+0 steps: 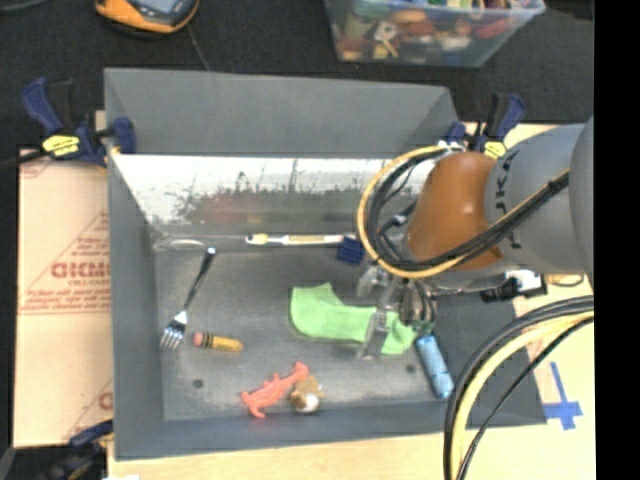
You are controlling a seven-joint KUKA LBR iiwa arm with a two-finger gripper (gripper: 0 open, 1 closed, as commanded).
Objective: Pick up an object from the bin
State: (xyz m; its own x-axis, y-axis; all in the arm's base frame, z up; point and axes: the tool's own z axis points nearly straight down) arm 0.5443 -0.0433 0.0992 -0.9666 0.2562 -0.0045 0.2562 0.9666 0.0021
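We're positioning tool (pixel 383 330) at right end of crumpled bright green soft cloth (pixel 322 313), mid-right on floor of grey metal bin (pixel 135 268). Probably targeting the bunched fold as easiest pinch. Can't tell if tool is released or clenched. Blue plastic pen (pixel 435 364) is lying just beside it.

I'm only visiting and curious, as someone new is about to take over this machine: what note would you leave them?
Pincer: low over the right end of the green cloth, in the middle of the bin.
Blue pen lies just right of it; orange toy lizard and fork further left.
Done: nothing looks lifted yet.
Left: grasp one thing and raise it out.
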